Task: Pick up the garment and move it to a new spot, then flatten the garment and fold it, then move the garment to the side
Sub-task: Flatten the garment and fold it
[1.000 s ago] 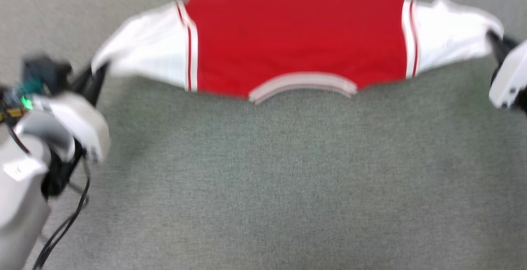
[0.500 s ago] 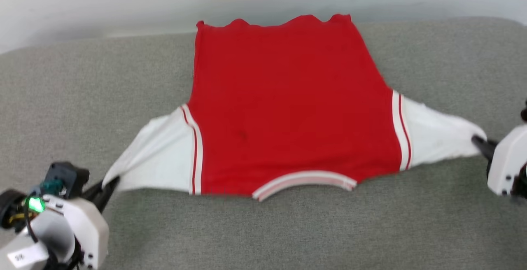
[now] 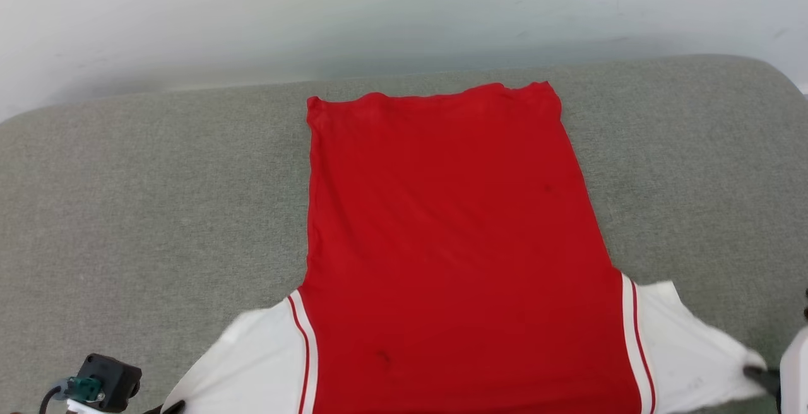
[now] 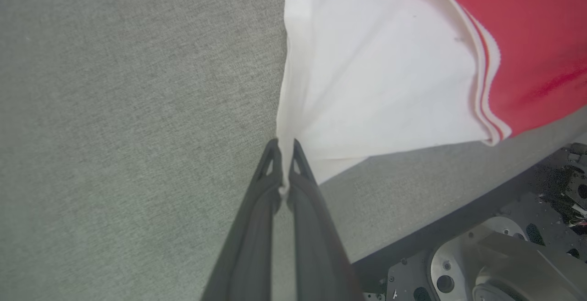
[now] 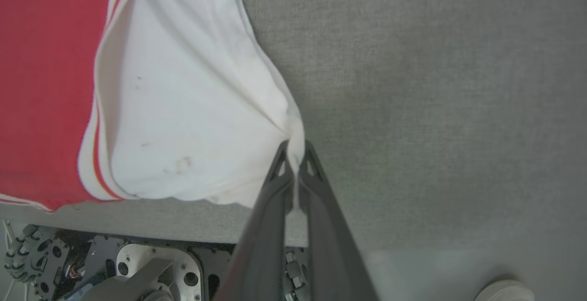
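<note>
On grey tabletop (image 3: 126, 212), garment (image 3: 442, 243) lies spread flat, plain red side up, hem toward far edge by pale wall (image 3: 252, 16), sleeves toward robot. Left claw (image 4: 284, 147) clenched on tip of left sleeve (image 4: 367, 85), white cloth pinched between fingertips, drawn to taut point. Right claw (image 5: 296, 147) clenched likewise on right sleeve (image 5: 183, 108). Stripe trim (image 3: 308, 357) red-and-white at each sleeve seam. Both sleeves stretched outward, close to tabletop's near edge; robot base (image 4: 481, 264) below that edge.
</note>
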`<state>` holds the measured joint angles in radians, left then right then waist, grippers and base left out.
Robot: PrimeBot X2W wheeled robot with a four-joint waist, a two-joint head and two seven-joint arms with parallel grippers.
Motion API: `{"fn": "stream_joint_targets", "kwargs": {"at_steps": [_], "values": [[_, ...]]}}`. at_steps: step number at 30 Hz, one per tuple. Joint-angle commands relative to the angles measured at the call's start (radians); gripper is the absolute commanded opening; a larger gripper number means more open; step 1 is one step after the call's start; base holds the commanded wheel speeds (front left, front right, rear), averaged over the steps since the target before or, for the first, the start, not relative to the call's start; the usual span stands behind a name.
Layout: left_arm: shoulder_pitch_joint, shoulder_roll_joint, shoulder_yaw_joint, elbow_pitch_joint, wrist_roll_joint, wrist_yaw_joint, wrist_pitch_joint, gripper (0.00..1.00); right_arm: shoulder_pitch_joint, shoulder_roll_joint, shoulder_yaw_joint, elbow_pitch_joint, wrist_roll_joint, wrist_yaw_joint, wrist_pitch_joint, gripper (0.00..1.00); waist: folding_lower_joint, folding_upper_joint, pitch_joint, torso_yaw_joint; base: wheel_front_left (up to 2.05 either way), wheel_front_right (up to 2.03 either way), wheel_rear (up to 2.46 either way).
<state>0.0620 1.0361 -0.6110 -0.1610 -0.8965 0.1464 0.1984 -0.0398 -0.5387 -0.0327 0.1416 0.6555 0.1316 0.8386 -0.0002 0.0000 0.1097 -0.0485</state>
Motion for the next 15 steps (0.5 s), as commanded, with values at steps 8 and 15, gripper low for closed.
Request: {"fn": "stream_joint_targets", "kwargs": {"at_steps": [8, 15], "values": [[0.027, -0.037, -0.015, -0.076, -0.046, 0.008, 0.017, 0.00, 0.084, 0.036, -0.072, -0.105, -0.046, -0.002, 0.074, 0.00, 0.0002, 0.0000, 0.010, 0.000, 0.00, 0.00, 0.00], [0.022, -0.051, -0.012, -0.156, -0.076, 0.007, 0.027, 0.00, 0.006, 0.077, -0.101, -0.195, 0.014, -0.001, 0.142, 1.00, 0.0002, 0.0000, 0.038, 0.020, 0.00, 0.00, 0.00]]}}
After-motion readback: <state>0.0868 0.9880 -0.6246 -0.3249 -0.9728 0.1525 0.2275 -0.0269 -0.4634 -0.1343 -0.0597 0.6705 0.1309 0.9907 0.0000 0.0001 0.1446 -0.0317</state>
